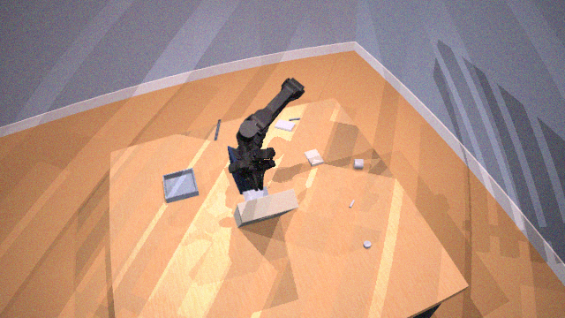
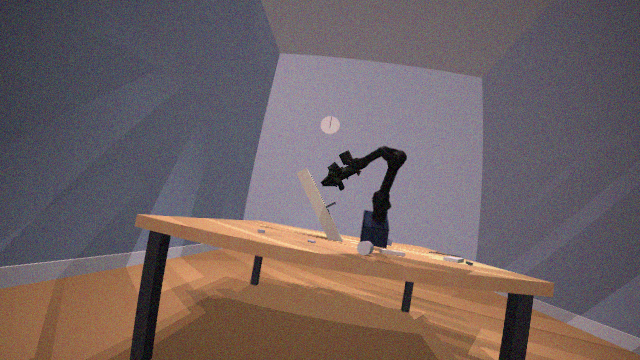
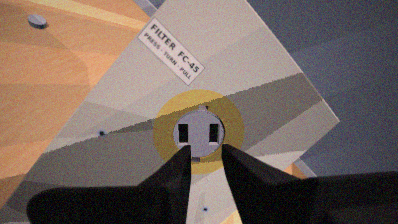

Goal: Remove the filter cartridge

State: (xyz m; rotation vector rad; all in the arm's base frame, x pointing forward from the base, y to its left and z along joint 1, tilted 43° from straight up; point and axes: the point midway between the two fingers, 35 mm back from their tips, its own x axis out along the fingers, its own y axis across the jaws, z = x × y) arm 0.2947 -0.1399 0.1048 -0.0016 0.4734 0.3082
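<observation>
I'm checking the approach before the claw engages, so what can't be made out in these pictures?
- Top view: the round grey filter cartridge is hidden by the panel itself.
- Exterior view: the tilted beige service panel shows edge-on, its face unseen.
- Wrist view: the black claw covers the cartridge's lower rim; contact unclear.

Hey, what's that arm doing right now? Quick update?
Gripper part open, holding nothing, lined up short of the panel. Filter cartridge flush in its yellow ring. Nothing between them.
</observation>
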